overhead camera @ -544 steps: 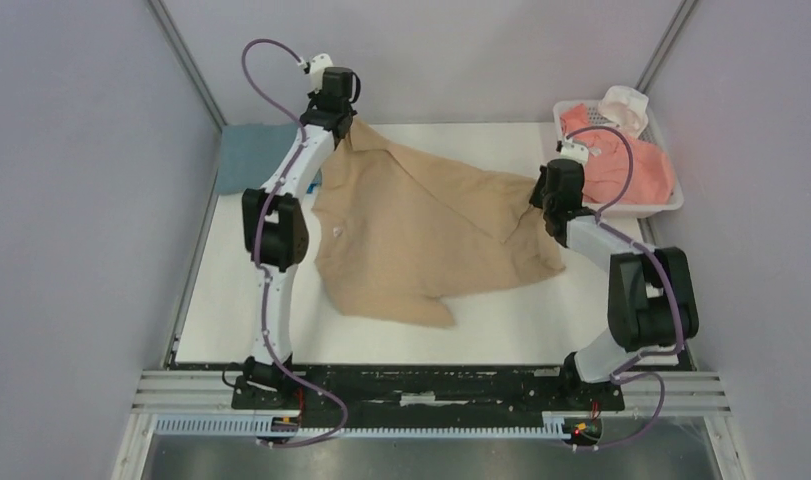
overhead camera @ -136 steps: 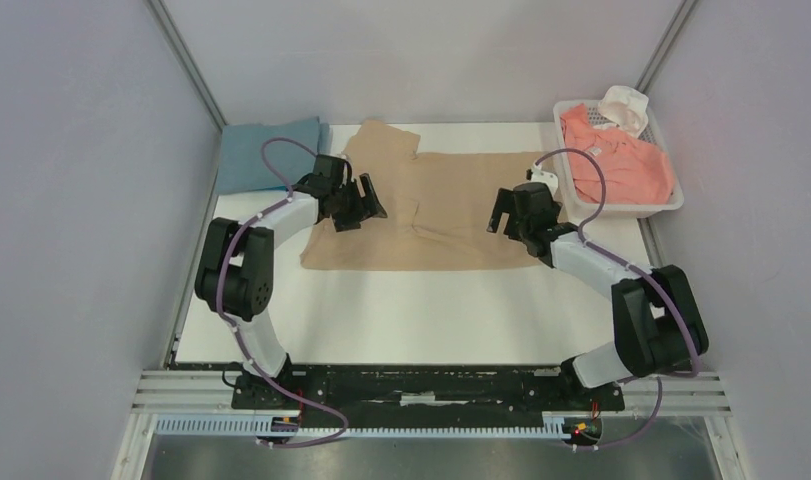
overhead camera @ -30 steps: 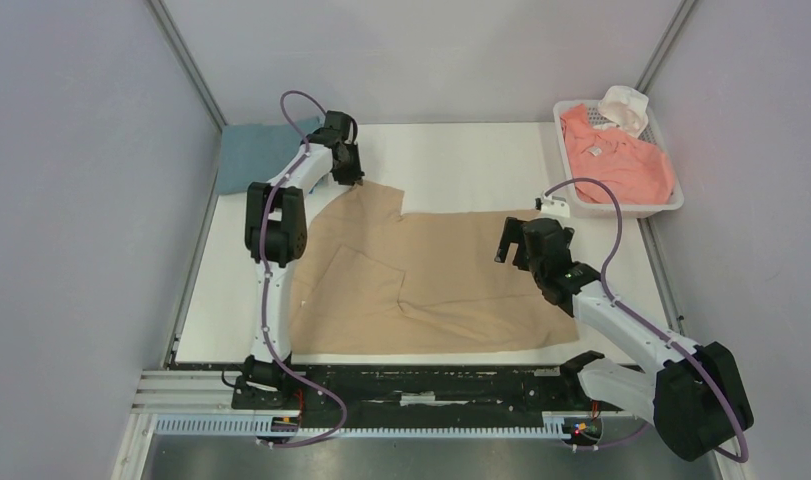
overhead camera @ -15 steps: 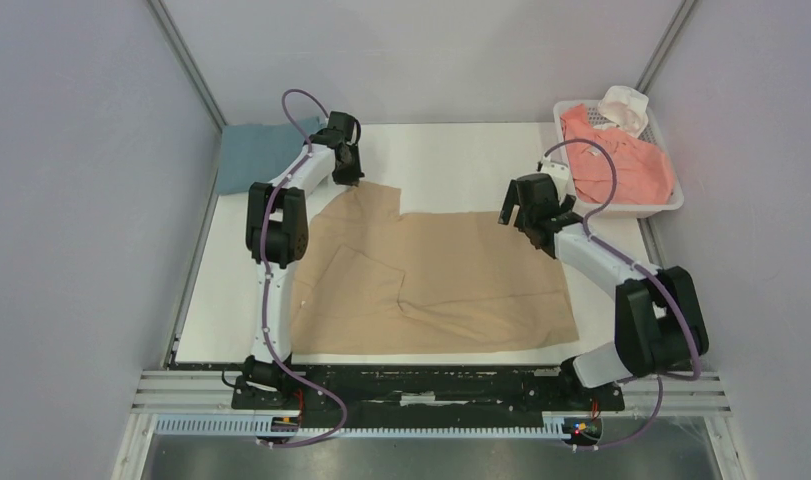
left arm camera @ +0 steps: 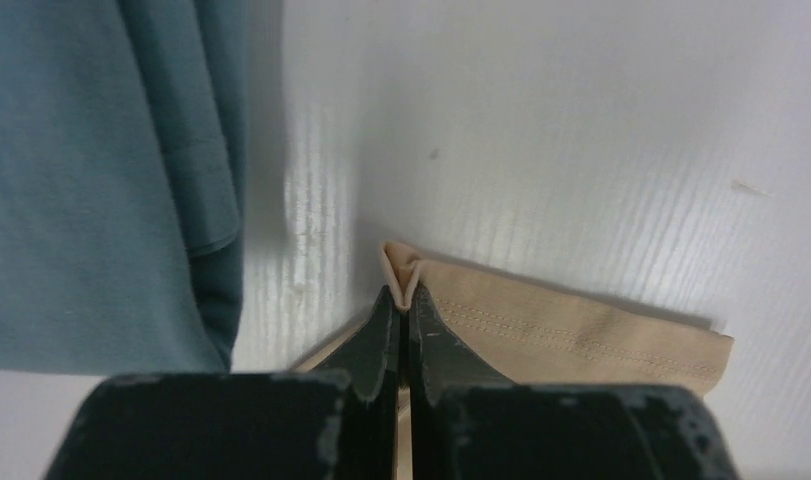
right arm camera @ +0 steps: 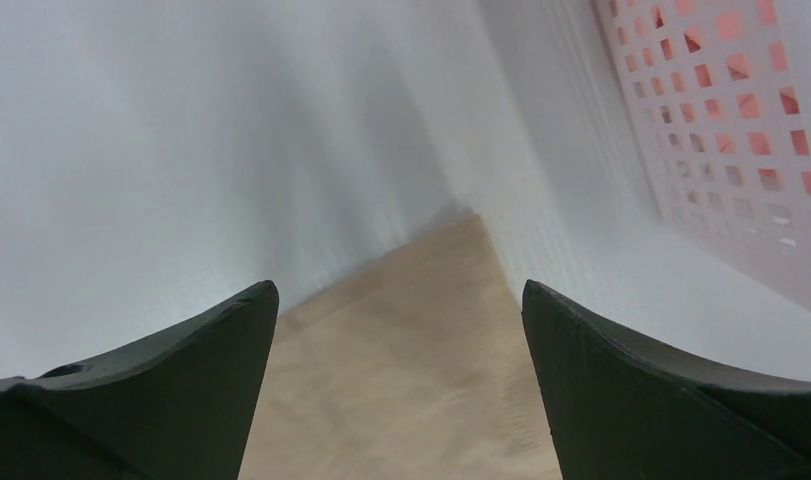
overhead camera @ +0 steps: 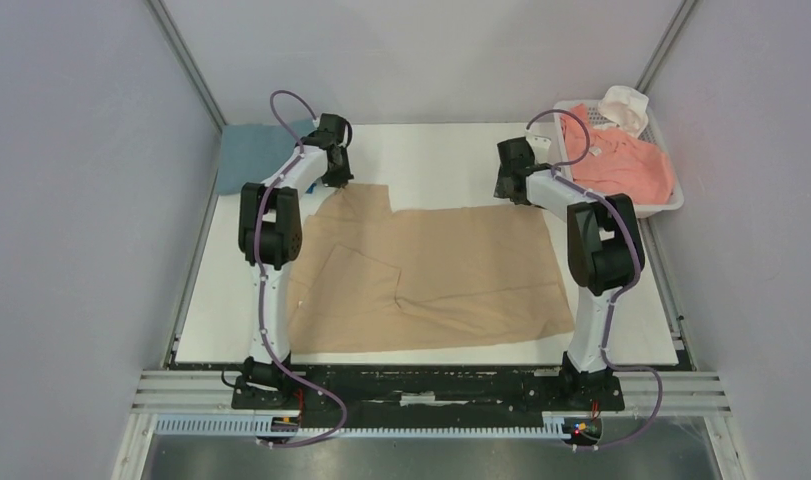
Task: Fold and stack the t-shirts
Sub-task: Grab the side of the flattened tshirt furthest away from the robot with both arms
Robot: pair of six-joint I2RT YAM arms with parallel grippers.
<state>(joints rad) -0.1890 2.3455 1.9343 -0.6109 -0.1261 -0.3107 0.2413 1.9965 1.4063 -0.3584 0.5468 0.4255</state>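
Tan t-shirt (overhead camera: 431, 275) lies spread flat on the tabletop (overhead camera: 451, 160) | we see the left jaws now pinched shut on its far-left corner | right jaws, wide open, have swung over its far-right corner | we judge a two-corner fold is next

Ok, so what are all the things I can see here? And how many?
tan t-shirt: one, tan, spread flat on the middle of the table
grey-blue t-shirt: one, grey-blue, far left corner
pink t-shirt: one, salmon-pink, bunched in the basket
white item: one, white, at the basket's far end; too small to identify
basket: one, white with holes, far right corner
table: one, white
left end effector: one, black, shut on the tan t-shirt's far left corner
right end effector: one, black, open at the tan t-shirt's far right corner
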